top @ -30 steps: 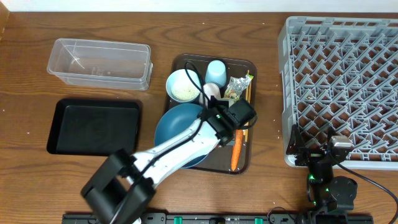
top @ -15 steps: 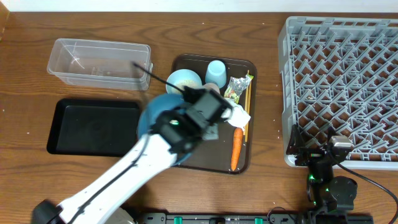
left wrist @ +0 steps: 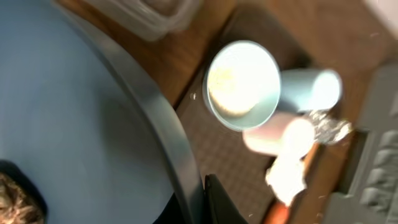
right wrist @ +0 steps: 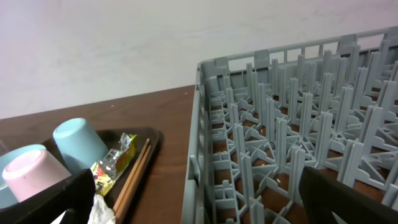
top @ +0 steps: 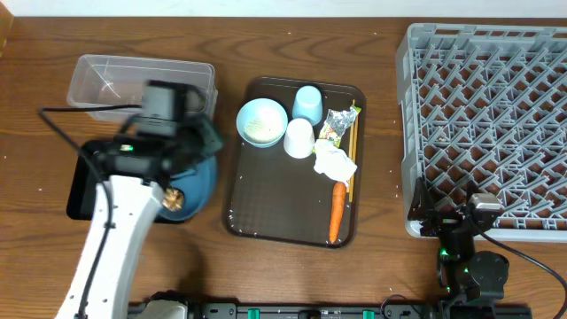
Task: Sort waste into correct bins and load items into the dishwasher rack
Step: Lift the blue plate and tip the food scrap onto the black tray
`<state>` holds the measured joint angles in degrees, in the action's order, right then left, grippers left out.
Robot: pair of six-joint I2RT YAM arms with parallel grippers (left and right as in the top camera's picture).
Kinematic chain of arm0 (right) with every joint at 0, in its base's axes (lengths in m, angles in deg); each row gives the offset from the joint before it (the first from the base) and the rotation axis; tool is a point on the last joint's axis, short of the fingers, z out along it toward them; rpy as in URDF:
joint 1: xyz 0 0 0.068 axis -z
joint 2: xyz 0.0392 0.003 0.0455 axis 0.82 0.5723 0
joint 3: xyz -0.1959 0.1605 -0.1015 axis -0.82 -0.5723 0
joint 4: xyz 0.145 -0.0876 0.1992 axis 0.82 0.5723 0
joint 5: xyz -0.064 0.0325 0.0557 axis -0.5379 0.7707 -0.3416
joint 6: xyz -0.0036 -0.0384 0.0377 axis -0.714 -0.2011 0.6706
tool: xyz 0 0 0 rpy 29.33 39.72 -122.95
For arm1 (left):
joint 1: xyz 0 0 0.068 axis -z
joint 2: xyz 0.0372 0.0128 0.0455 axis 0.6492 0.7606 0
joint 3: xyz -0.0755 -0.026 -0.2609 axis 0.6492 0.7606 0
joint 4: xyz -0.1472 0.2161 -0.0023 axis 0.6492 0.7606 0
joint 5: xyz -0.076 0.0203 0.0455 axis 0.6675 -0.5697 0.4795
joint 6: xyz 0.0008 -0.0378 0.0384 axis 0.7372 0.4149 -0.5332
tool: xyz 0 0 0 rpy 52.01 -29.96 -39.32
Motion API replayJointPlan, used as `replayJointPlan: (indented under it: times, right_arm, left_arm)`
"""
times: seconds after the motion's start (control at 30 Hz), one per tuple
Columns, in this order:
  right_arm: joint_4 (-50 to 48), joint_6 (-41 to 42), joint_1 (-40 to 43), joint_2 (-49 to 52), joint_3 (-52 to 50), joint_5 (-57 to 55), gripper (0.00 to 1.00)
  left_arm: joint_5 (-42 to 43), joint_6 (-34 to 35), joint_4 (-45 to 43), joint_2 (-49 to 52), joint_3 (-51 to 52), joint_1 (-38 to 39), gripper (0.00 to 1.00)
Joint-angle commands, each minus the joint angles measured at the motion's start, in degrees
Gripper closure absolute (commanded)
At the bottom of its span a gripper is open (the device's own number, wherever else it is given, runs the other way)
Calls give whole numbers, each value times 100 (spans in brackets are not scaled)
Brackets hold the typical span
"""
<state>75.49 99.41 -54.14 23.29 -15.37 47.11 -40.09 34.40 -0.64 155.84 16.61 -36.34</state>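
Overhead, the left end effector (top: 202, 149) clamps the blue dish (top: 197, 182) by its rim over the black tray (top: 74, 202) beneath it, likely to tip off the brown food lump (top: 173, 200); its wrist view shows a finger (left wrist: 217, 199) on that rim; the right wrist view shows the right end effector (right wrist: 199, 202) gaping, empty, facing the dishwasher rack (right wrist: 280, 143).

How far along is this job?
Done: nothing visible; the grey lattice rack holds no dishes. In hand: left tool holds the round blue dish, brown food lump inside, over the black tray. Left: orange carrot, white napkin, foil wrapper, light-blue bowl, light-blue cup, white cup, wooden chopsticks.
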Motion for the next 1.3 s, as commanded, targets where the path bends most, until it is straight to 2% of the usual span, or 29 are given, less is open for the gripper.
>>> replayJointPlan:
  times: [0.0,0.2,0.37,0.53,0.73,0.93,1.2,1.27]
  right_arm:
    - [20,-59,90,-35,-9,20,1]
    - [20,-59,90,-35,-9,20,1]
    - [20,-59,90,-35,-9,20,1]
    - [20,-59,92,-35,-9,22,1]
    - [20,-59,90,-35,-9,20,1]
    - [20,-59,90,-35,-9,20,1]
    - [20,-59,90,-35,-9,20,1]
    - [17,-59,90,-35,-9,20,1]
  left_arm:
    - [1576,-782,-140,-52,109,-977,94]
    - [3700,-1436,-286,142,129,-2684,94]
    - [5086,-1888,-282,597,129,-3571,94]
    - [6026,-2258,-282,1189,129,-3943,94]
    - [6994,-2710,-284,1709,129,-4024,94]
    - [7407,-2822,-319,1759,129,-4094,94]
    - [7377,-2822,-269,1759,129,-4476,94]
    - [7154,-2811,-131,1746,129,-4607,94]
